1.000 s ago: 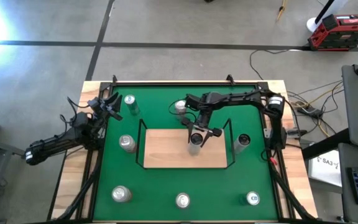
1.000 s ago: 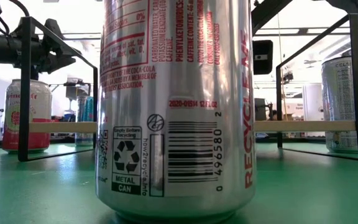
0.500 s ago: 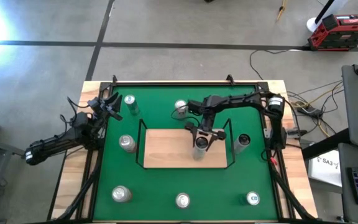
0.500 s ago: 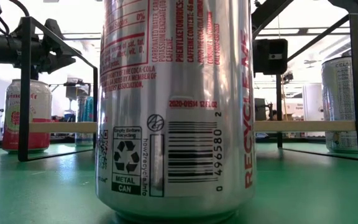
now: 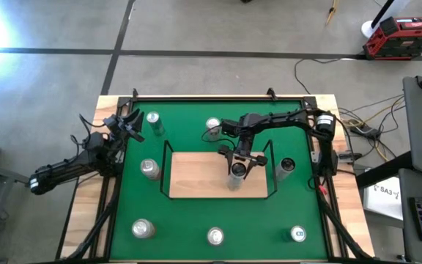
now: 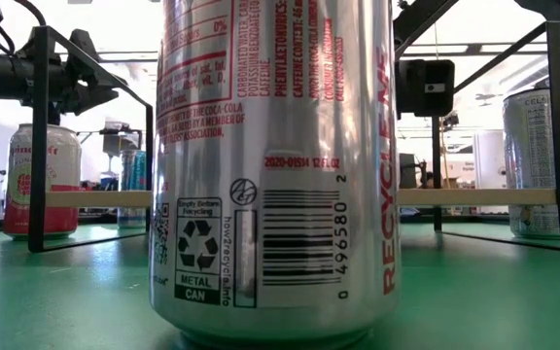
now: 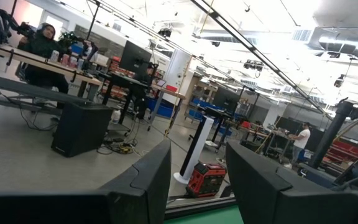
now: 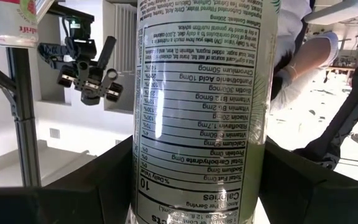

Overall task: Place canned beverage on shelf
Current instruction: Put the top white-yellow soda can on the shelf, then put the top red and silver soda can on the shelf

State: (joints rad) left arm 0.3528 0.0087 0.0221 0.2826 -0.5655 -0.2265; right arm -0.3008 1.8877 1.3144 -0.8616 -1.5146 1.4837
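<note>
My right gripper [image 5: 237, 167] is over the right half of the shelf [image 5: 196, 180], a light-wood board with a black wire rail. It is shut on a tall pale can [image 8: 199, 112], whose top shows in the high view [image 5: 237, 169]. Whether the can's base stands on the board I cannot tell. My left gripper [image 5: 127, 125] is open and empty, raised at the table's far left. In the low view the board is a thin pale strip [image 6: 474, 196], mostly hidden behind a large near can [image 6: 275, 165]. My right gripper pinches the can's side wall [image 8: 148, 186] between its two fingers [image 8: 86, 186], one on each side. The fingers come from the table's far side and lie across the can. The can stands upright in the hold.
Several other cans stand on the green felt around the shelf: far left [image 5: 152, 121], far middle [image 5: 212, 126], left of the shelf [image 5: 149, 169], right of it [image 5: 287, 166], and three along the near edge [image 5: 143, 229], [image 5: 215, 236], [image 5: 297, 234].
My right gripper has carried the can a little toward the table's right and near edges over the shelf board, keeping it upright. It has moved very little in the last half second.
</note>
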